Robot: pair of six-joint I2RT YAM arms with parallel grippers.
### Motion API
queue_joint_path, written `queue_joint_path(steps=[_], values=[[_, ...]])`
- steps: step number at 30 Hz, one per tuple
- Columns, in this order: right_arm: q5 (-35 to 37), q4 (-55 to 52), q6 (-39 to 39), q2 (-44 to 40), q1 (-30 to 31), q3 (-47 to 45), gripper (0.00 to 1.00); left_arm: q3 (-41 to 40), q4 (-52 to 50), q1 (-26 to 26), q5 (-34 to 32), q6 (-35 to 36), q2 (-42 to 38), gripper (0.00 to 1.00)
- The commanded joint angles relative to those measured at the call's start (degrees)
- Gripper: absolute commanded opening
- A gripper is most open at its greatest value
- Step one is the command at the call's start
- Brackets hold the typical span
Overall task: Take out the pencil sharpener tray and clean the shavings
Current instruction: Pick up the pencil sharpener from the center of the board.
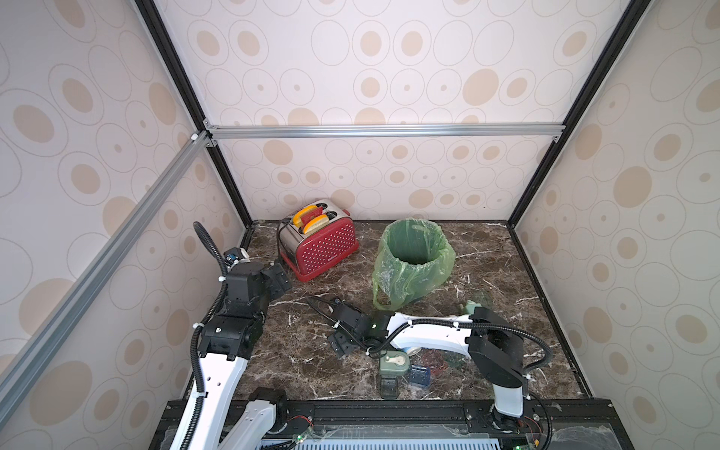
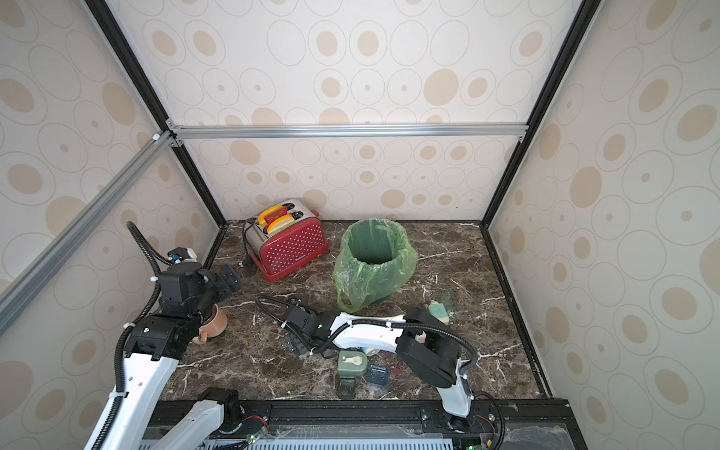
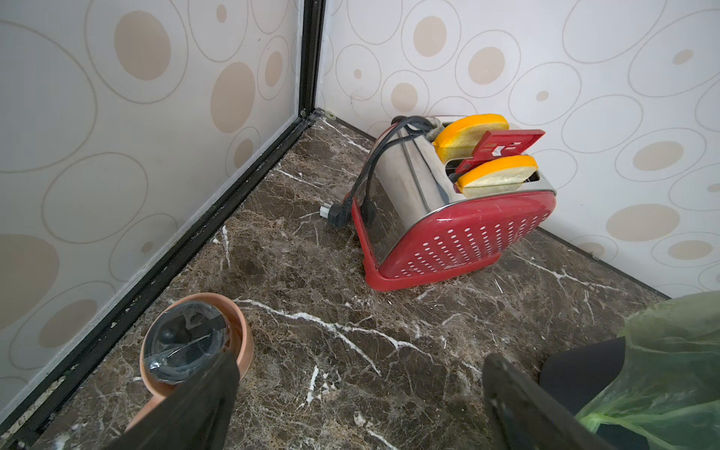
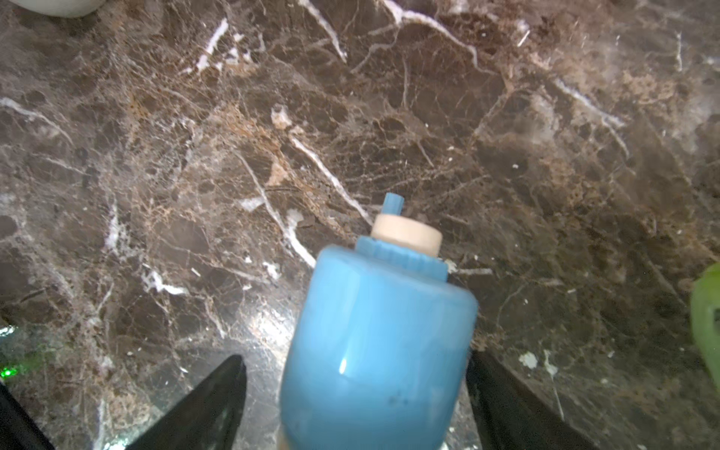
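My right gripper points down at the marble table, open. Its fingers straddle a blue pencil sharpener body with a cream knob. One finger is at the body's side and the other stands a little off it. The top views hide this blue body under the gripper. A green pencil sharpener stands near the front edge, with a dark see-through tray sticking out of it. A small see-through blue tray lies beside it. My left gripper hangs open at the left, holding nothing.
A bin lined with a green bag stands at the back middle, with a red toaster to its left. A terracotta cup sits under the left arm. Another green sharpener sits behind the right arm, and a reddish patch shows beneath it.
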Motion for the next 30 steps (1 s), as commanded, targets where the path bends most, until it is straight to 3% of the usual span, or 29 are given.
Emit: queue_joint_path(steps=[1,4,10,14,19,25,28,30], values=[[1.22,0.03,-0.17,1.1,-0.36,1.12,0.78,0.84,0.1,0.44,0.08,1.01,-0.05,0.99],[1.53,-0.25,0.4,-0.25,-0.41,-0.35,0.65,0.63,0.14,0.42,0.72,1.2,0.07,0.99],[1.68,-2.04,0.59,-1.85,-0.46,-2.72,0.72,-0.43,3.44,0.42,3.17,1.49,0.11,0.99],[1.3,-1.11,-0.3,-1.96,-0.98,-3.78,0.7,-1.18,4.8,0.42,5.53,1.4,0.2,0.99],[0.61,0.67,-1.17,-3.82,-1.75,-6.08,0.49,-1.19,6.94,0.44,11.5,3.76,0.65,0.99],[-3.63,1.3,-8.22,-12.44,-3.64,-11.2,0.4,0.5,11.3,0.39,29.99,8.61,3.45,0.99],[-15.18,-0.76,-11.63,-18.63,-8.08,-13.56,0.37,0.93,16.12,0.47,45.85,8.82,6.23,0.99],[-25.44,-3.66,-13.57,-23.5,-12.44,-14.52,0.33,1.07,21.73,0.42,60.07,6.99,8.93,0.99]])
